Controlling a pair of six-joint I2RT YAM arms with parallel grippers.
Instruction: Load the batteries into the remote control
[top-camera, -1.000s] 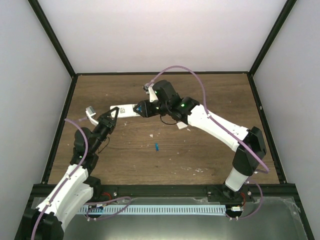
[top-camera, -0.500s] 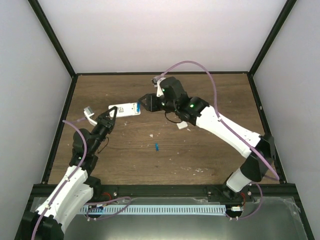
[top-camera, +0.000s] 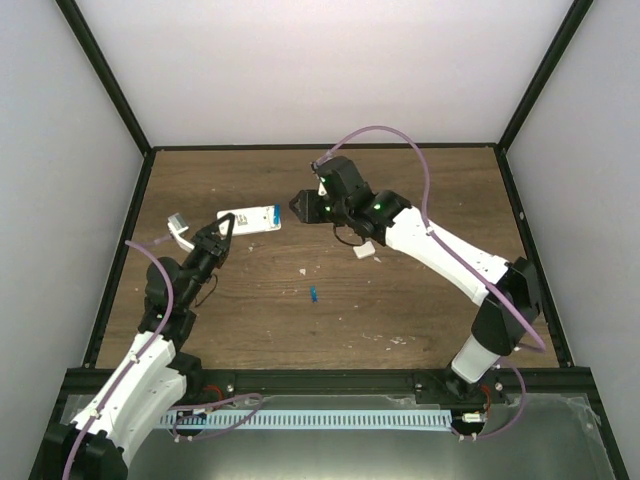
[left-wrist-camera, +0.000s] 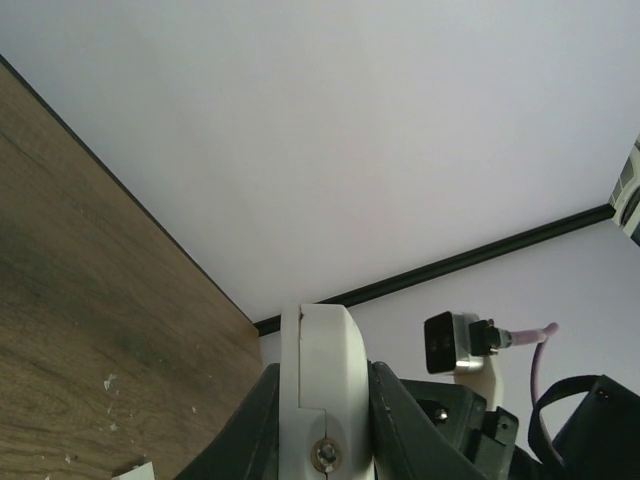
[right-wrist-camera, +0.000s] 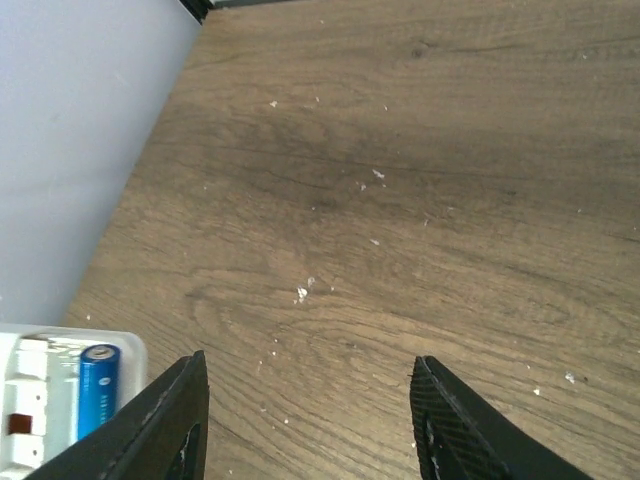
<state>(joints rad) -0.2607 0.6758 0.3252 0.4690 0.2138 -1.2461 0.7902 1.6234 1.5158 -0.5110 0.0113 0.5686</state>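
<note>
The remote (top-camera: 250, 218) had one blue battery (right-wrist-camera: 97, 388) sitting in its end, and the slot beside it was bare. A second ago your right pincer (top-camera: 297, 205) touched that end. Then it sat just beside it, half open and holding nothing. Your left pincer (top-camera: 223, 234) seemed to grip the remote's other end. The other battery (top-camera: 313, 293) lay well apart from the remote, so I think it came next.

We saw the left arm stretched toward the remote control (top-camera: 250, 219), left gripper (top-camera: 224, 230) clamped on its left end, right arm elbowed well right of it, right gripper (top-camera: 299, 206) just beside its right end, jaws spread, empty.
</note>
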